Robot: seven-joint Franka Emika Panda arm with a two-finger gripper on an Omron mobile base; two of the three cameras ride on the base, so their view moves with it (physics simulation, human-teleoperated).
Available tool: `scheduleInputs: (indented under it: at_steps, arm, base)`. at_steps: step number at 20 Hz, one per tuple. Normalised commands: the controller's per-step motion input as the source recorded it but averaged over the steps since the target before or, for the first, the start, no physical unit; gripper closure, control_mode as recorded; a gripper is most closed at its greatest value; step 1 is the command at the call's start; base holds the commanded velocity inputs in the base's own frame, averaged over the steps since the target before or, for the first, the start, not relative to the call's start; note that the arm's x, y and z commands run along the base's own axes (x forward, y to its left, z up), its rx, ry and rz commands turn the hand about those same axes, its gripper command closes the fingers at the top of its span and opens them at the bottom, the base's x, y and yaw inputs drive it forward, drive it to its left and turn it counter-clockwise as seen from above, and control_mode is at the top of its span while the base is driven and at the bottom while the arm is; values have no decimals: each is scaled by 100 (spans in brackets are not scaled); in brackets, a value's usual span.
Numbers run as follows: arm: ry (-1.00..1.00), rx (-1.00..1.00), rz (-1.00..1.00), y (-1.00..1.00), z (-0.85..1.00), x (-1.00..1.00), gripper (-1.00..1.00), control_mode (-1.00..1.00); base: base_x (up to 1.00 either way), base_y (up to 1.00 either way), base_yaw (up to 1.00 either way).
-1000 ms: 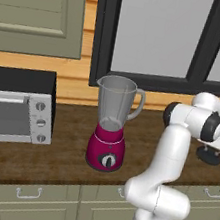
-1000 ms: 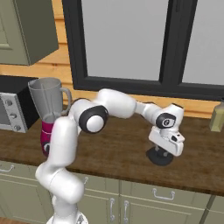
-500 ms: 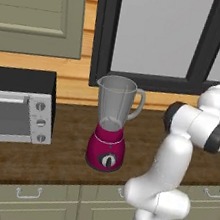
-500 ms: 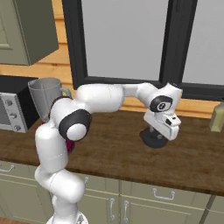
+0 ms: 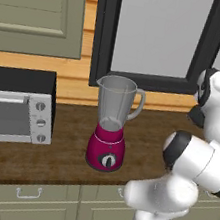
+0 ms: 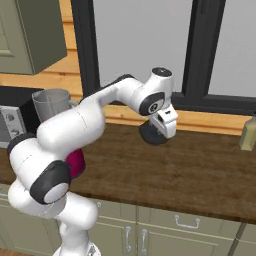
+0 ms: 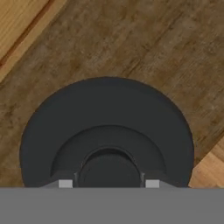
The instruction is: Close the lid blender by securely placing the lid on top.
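The black round lid (image 7: 107, 127) hangs just under my gripper (image 7: 109, 183), whose fingertips (image 7: 65, 183) are shut on its raised knob. In the right base view the gripper (image 6: 161, 127) holds the lid (image 6: 149, 135) high above the wooden counter, away from the back wall, well to the right of the blender. The blender (image 5: 111, 127) stands upright, its clear jar mouth uncovered on the magenta base; its jar (image 6: 50, 102) is partly hidden behind my arm. A dark edge of the lid (image 5: 197, 116) peeks out beside the arm.
A grey toaster oven (image 5: 12, 113) stands left of the blender. A pale bottle (image 6: 248, 132) sits at the counter's far right. The black window frame (image 6: 200, 50) and sill run behind the gripper. An upper cabinet (image 5: 37, 8) hangs above the oven.
The gripper has risen off the counter with the lid and carried it left, toward the blender; the arm has swung round with it.
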Motion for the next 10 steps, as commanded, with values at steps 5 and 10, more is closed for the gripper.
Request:
scheduleInputs:
  at_steps: [5, 10]
  arm:
    - [-15, -15, -8, 100, 100, 14, 100, -100]
    - [-6, -3, -2, 100, 100, 31, 100, -100]
  base:
    - [0, 0, 0]
    - [0, 0, 0]
